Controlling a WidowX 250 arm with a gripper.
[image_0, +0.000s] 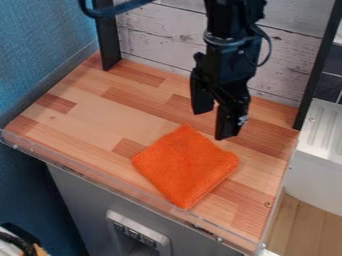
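Observation:
The black gripper (215, 124) hangs over the wooden counter, coming down from the top edge right of centre. Its two fingers stand apart with nothing between them, so it is open. Just below and slightly left of it, an orange cloth (185, 166) lies folded into a rough square on the counter, one corner pointing up toward the fingers. Gripper and cloth appear to be apart.
The wooden counter (100, 115) has a clear raised strip along its front edge. White plank boards (160, 37) stand behind, between two black posts. A blue wall is at the left, and a white ribbed unit (324, 135) stands to the right.

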